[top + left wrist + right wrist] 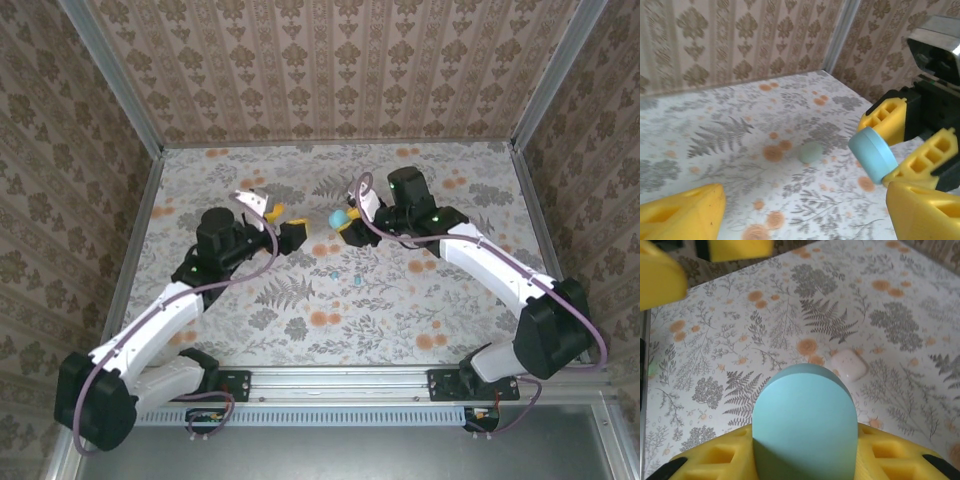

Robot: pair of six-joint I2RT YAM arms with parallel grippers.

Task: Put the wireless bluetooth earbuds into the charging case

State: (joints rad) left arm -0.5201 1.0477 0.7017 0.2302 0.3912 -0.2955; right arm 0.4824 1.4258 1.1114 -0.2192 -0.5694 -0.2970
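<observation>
Top view: right gripper clamped on a light-blue charging case, held off the floral table near its middle. Left gripper is just beside it, jaws spread, nothing between them. Two tiny teal earbuds lie loose on the table, nearer the arm bases than either gripper. Left wrist: the light-blue case is pinched between the right gripper's yellow fingers; a pale green case sits on the table beyond, blurred. Right wrist: the held case looks closed, no cavity showing; a white case rests on the table, lid down. Judgement: the lid must come open before any bud goes in, so the left gripper should meet the case squarely and not twist it out of the grip.
</observation>
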